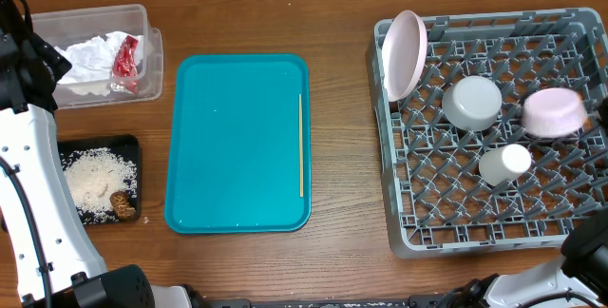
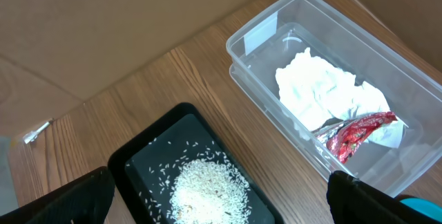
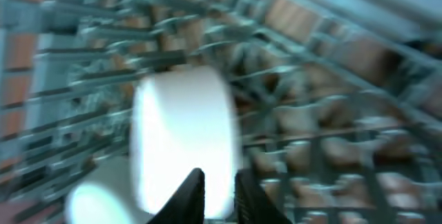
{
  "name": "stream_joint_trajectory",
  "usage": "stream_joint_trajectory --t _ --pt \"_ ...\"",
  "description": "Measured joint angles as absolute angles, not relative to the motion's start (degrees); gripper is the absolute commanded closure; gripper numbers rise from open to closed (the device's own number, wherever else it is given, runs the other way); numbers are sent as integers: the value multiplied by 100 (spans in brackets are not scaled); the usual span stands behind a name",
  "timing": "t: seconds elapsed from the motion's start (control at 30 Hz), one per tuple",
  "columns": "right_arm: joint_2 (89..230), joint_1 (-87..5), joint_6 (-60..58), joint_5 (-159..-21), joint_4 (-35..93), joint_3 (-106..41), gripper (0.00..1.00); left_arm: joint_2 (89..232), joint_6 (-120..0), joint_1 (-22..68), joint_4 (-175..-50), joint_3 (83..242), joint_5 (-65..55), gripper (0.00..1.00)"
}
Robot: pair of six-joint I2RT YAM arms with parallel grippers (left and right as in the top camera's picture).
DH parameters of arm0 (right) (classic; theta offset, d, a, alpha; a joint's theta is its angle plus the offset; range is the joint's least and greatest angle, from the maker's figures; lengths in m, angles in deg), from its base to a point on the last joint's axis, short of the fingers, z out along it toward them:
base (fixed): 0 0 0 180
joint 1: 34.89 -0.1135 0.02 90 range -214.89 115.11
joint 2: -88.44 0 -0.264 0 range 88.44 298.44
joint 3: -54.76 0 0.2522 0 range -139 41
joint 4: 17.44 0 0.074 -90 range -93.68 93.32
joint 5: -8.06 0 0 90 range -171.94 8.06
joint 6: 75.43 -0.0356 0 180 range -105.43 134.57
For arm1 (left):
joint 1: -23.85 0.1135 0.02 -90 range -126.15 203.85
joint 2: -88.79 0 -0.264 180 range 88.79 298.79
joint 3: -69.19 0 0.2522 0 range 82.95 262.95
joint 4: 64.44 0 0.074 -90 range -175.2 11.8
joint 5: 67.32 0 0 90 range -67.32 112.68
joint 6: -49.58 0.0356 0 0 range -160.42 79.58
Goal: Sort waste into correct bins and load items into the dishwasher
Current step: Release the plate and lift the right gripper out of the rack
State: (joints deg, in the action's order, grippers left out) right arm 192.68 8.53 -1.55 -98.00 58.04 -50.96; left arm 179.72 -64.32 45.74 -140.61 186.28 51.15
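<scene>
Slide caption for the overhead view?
Plate, grey bowl, pink bowl and cup in the rack; wooden stick on the teal tray.

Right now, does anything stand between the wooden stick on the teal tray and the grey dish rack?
Nothing visible lies on the table between them. The wooden stick lies along the teal tray's right rim; the pink plate stands at the dish rack's left edge.

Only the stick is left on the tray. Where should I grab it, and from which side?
Probably mid-length, straight from above, jaws closing across its thin width. The stick lies flat along the right rim of the tray, so one finger must fit between them.
</scene>
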Motion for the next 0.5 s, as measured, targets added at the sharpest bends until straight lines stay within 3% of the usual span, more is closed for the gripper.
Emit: stream_joint_trajectory --t 0.23,0.33,0.5 --pt "19120 850 -408 -9067 5791 -5090 82 17972 -6430 4574 -14059 18628 5115 0" --pt "18788 800 -456 -9054 5651 -5085 96 17972 -6432 4574 -14059 18628 5115 0" --pt "18503 306 -319 -9113 5533 -5085 96 17972 -6432 4574 -14061 18628 5115 0"
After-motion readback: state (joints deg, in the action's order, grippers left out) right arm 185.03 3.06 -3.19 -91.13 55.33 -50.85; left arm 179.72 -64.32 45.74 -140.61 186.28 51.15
